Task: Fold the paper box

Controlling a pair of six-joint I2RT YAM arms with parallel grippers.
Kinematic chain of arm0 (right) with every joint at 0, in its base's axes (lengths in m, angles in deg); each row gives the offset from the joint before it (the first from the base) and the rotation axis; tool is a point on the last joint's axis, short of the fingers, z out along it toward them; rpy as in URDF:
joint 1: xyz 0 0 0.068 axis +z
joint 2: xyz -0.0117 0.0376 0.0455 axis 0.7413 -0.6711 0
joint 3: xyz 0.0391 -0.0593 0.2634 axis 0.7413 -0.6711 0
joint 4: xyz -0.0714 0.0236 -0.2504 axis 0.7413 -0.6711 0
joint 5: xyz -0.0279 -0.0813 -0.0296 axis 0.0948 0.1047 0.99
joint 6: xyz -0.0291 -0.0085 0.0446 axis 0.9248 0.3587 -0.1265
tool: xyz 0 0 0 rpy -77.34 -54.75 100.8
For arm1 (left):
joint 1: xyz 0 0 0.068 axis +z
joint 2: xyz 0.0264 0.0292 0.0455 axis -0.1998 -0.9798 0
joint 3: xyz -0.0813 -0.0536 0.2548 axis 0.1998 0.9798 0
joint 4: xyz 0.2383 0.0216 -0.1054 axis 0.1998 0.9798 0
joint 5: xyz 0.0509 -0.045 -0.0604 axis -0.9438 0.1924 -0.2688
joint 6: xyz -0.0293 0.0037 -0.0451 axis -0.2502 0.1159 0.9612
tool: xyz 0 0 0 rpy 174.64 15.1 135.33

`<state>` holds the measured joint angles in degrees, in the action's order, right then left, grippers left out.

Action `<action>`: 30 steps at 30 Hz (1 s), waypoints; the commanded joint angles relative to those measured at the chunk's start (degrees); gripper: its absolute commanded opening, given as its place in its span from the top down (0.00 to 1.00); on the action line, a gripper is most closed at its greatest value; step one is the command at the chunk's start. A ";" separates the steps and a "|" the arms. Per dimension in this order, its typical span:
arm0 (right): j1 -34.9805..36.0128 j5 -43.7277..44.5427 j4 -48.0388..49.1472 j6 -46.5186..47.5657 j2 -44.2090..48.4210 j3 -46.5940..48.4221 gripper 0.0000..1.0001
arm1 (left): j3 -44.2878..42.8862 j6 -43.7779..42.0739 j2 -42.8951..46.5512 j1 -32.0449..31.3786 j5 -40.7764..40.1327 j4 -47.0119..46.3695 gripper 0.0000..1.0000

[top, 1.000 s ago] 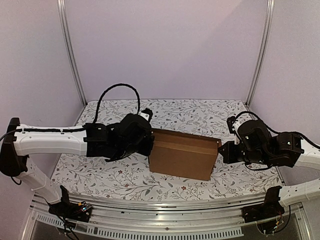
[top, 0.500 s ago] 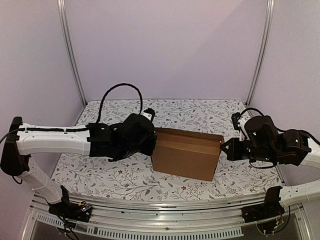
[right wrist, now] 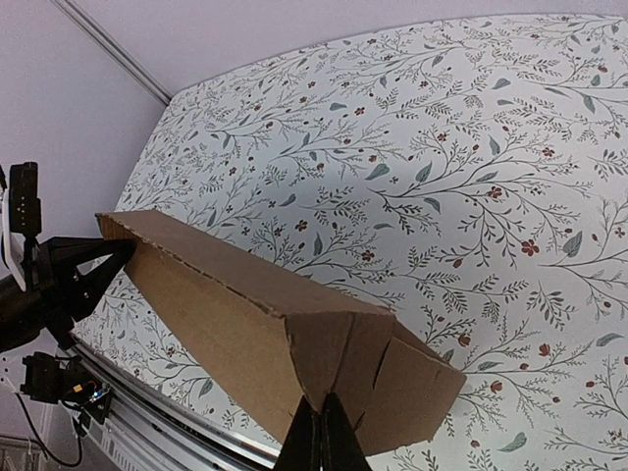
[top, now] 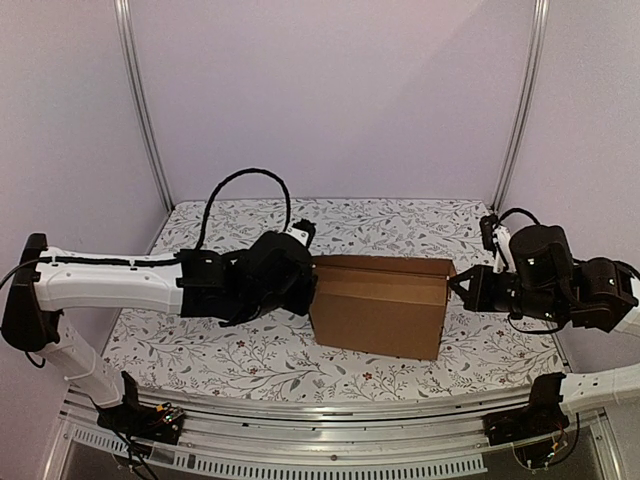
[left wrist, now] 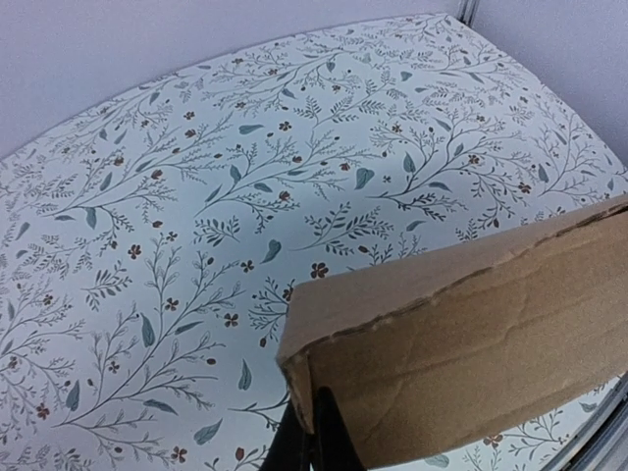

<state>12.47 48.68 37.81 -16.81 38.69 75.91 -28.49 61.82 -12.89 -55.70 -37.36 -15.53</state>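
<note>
The paper box is a closed flat brown cardboard mailer, tipped up on its long edge at mid-table with its broad face towards the near rail. My left gripper is shut, its tips pressed against the box's left end. My right gripper is shut too, with its tips against the right end. In the left wrist view the box fills the lower right, and the left gripper meets its end corner. In the right wrist view the right gripper touches the folded end flaps of the box.
A floral cloth covers the table, and a metal rail runs along its near edge. Purple walls and two upright posts close in the back and sides. The left arm's black cable loops above the table.
The box has shifted a little to the right and tipped up steeper. Both arms moved right with it, tips still at its ends.
</note>
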 commanded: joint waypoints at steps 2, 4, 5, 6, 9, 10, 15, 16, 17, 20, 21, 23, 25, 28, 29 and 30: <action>-1.23 1.48 4.06 -5.13 3.71 -0.83 1.00 | -0.05 -2.13 -1.73 -1.85 0.38 2.76 1.00; -1.78 1.46 4.81 -6.68 4.86 -1.91 1.00 | -0.05 -2.29 -1.81 -2.03 0.15 2.76 1.00; -1.98 1.42 5.16 -7.24 5.67 -2.49 1.00 | -0.09 -2.32 -1.89 -2.11 0.10 2.77 1.00; -2.11 1.39 5.59 -7.95 6.03 -2.89 1.00 | -0.13 -2.49 -1.90 -2.19 -0.01 2.69 1.00; -2.27 0.98 6.62 -9.36 6.71 -3.79 1.00 | -0.29 -2.77 -2.03 -2.46 -0.42 2.66 1.00; -2.30 0.57 7.18 -9.56 6.42 -3.94 1.00 | -0.37 -2.87 -2.07 -2.54 -0.54 2.65 1.00; -2.28 -2.17 10.35 -9.64 3.84 -4.35 1.00 | -0.66 -3.08 -2.32 -2.90 -0.98 2.70 1.00; -2.28 -2.61 10.85 -9.63 3.23 -4.47 1.00 | -0.66 -3.08 -2.42 -2.99 -1.07 2.77 1.00; -2.34 -3.08 11.41 -9.62 2.76 -4.52 1.00 | -0.74 -3.07 -2.43 -3.05 -1.13 2.84 1.00; -2.33 -3.91 12.34 -9.57 1.76 -4.62 1.00 | -0.75 -2.99 -2.42 -3.17 -1.29 3.02 1.00; -2.32 -4.04 12.48 -9.54 1.47 -4.66 1.00 | -0.79 -2.95 -2.47 -3.18 -1.27 3.08 1.00; -2.30 -4.27 12.54 -9.54 1.25 -4.98 1.00 | -0.76 -2.83 -2.43 -3.26 -1.33 3.12 1.00; -2.32 -4.64 12.43 -9.42 1.30 -5.58 1.00 | -0.75 -2.78 -2.54 -3.27 -1.42 3.13 1.00; -2.30 -4.93 11.31 -8.76 2.18 -6.50 1.00 | -0.82 -2.71 -2.69 -3.27 -1.44 3.18 1.00; -2.28 -4.95 10.92 -8.60 2.88 -6.84 1.00 | -0.84 -2.73 -2.71 -3.27 -1.49 3.20 1.00; -2.31 -4.90 10.30 -8.45 3.36 -7.17 1.00 | -0.90 -2.73 -2.78 -3.27 -1.52 3.19 1.00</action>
<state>10.09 47.24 48.28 -25.55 40.90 70.69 -28.95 60.19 -13.67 -57.38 -40.53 -14.85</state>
